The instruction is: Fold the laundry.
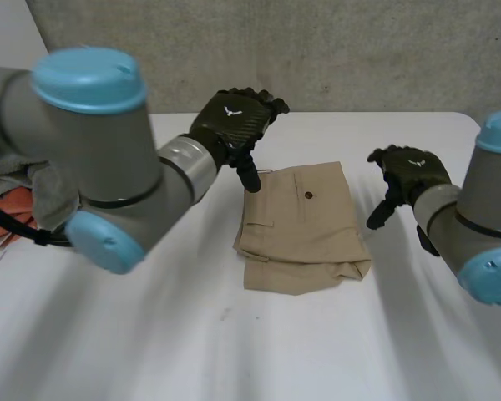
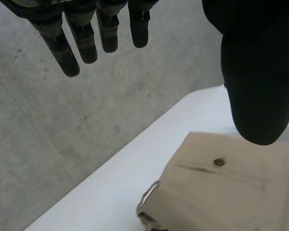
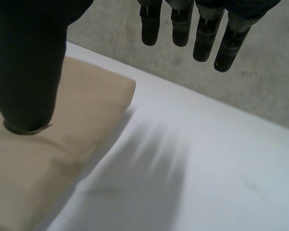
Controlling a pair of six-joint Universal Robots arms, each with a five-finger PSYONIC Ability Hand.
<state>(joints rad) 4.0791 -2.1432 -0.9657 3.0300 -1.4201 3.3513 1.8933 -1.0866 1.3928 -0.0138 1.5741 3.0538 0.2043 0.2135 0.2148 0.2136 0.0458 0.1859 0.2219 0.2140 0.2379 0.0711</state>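
Tan shorts (image 1: pixel 302 227) lie folded into a compact rectangle at the middle of the white table (image 1: pixel 234 351), pocket button facing up. My left hand (image 1: pixel 234 121) hovers above their far left corner, fingers (image 2: pixel 72 45) straight and its thumb over the cloth (image 2: pixel 231 187), holding nothing. To the right of the shorts my right hand (image 1: pixel 411 177) hangs in the air, fingers (image 3: pixel 202 33) relaxed and empty, its thumb above the tan fabric (image 3: pixel 53 144).
A heap of other laundry, grey and orange-red (image 1: pixel 8 213), lies at the table's left edge behind my left arm. A grey concrete wall (image 1: pixel 317 50) rises past the table's far edge.
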